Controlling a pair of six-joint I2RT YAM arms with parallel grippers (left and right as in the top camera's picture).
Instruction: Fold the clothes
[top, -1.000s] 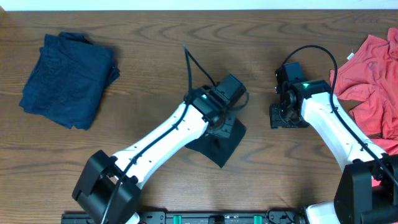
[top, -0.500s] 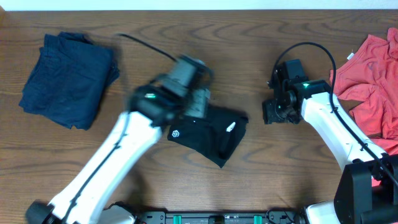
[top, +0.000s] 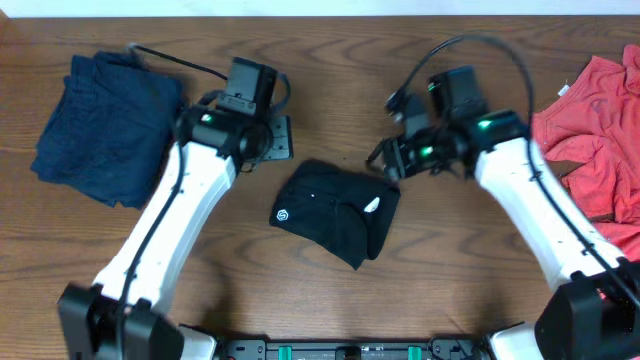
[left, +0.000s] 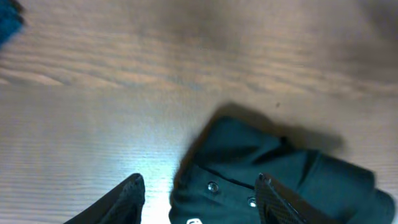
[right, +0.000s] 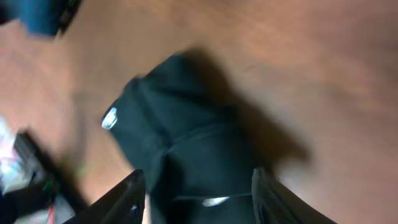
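Mid-table, the black shirt (top: 335, 212) lies as a compact folded bundle, with its small white logo (top: 284, 214) face up at the left end and another white mark near the right edge. Up-left of it hangs the left gripper (top: 274, 140), clear of the fabric. Its wrist view shows the fingers (left: 127, 199) spread wide with nothing between them, and the shirt's edge, with two small round studs, lies below. At the bundle's upper-right corner hangs the right gripper (top: 388, 160). Its wrist view shows the jaws apart and empty, looking at a slant on the shirt and its shadow on the wood. It isn't touching the cloth. The navy-blue garment (top: 105, 130) is folded at the far left of the table (top: 470, 280), well apart from the bundle. The coral-red garment (top: 600, 130) is crumpled at the right edge, partly out of frame.
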